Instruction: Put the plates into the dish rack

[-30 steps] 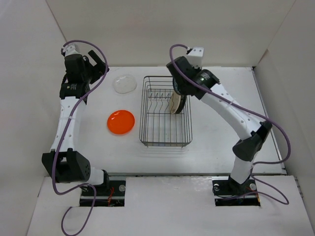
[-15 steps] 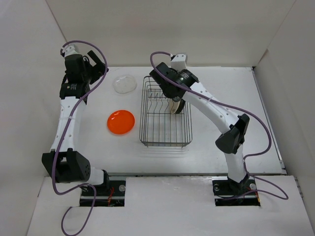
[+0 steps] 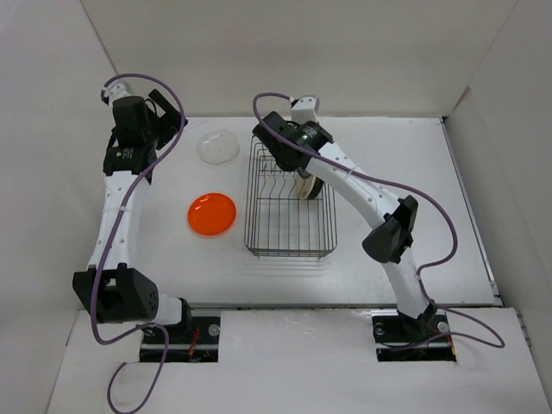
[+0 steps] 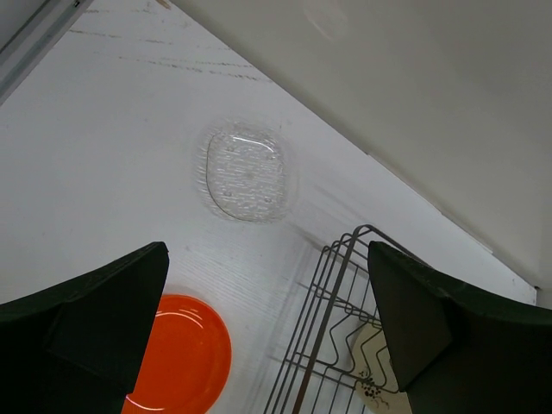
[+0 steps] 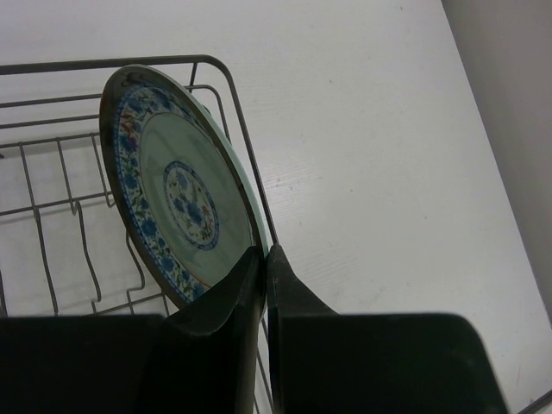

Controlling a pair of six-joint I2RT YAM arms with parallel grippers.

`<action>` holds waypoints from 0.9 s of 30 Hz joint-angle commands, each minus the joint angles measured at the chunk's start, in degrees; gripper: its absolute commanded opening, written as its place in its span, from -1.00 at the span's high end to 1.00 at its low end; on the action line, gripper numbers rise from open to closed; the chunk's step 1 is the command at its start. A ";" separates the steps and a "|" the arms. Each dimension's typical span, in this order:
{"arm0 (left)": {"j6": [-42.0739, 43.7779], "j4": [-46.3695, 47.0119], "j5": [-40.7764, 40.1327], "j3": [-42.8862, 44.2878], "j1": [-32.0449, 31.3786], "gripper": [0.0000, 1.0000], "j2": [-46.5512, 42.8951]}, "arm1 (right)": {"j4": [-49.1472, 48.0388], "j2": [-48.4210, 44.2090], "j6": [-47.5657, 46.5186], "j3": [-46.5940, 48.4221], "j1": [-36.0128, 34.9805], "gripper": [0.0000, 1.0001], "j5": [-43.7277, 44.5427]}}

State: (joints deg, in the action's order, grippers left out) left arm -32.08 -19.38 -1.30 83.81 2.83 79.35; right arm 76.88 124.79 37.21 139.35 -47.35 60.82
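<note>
My right gripper (image 5: 264,252) is shut on the rim of the teal-blue patterned plate (image 5: 177,194), which stands on edge just inside the far corner wire of the dish rack (image 5: 251,148). From above, the right gripper (image 3: 269,148) hangs over the rack's (image 3: 289,252) far right end and hides that plate. A beige plate (image 3: 307,184) stands upright in the rack. The clear plate (image 3: 218,147) and the orange plate (image 3: 212,214) lie flat on the table left of the rack. My left gripper (image 4: 267,259) is open, high above them, holding nothing.
White walls enclose the table on the left, back and right. The right arm's elbow (image 3: 390,240) juts out right of the rack. From the left wrist I see the rack's corner (image 4: 345,285), the clear plate (image 4: 247,172) and the orange plate (image 4: 177,354).
The right arm has swung left across the rack's far end, carrying the patterned plate, and its elbow has shifted left. The left arm has barely moved.
</note>
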 commanded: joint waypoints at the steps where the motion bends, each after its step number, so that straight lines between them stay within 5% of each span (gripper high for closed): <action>1: -2.64 -0.40 -2.48 0.39 0.07 -1.00 -3.23 | 2.22 0.36 1.46 3.30 -0.64 1.00 2.38; 27: -3.17 -1.45 -2.48 0.92 -0.46 -1.00 -3.24 | 2.22 2.65 1.46 2.94 0.42 1.00 3.69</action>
State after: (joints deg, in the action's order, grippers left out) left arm -34.96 -21.08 -3.11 83.81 2.61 78.56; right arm 77.54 128.07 37.82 139.81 -47.22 62.57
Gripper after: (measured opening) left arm 0.997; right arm 0.096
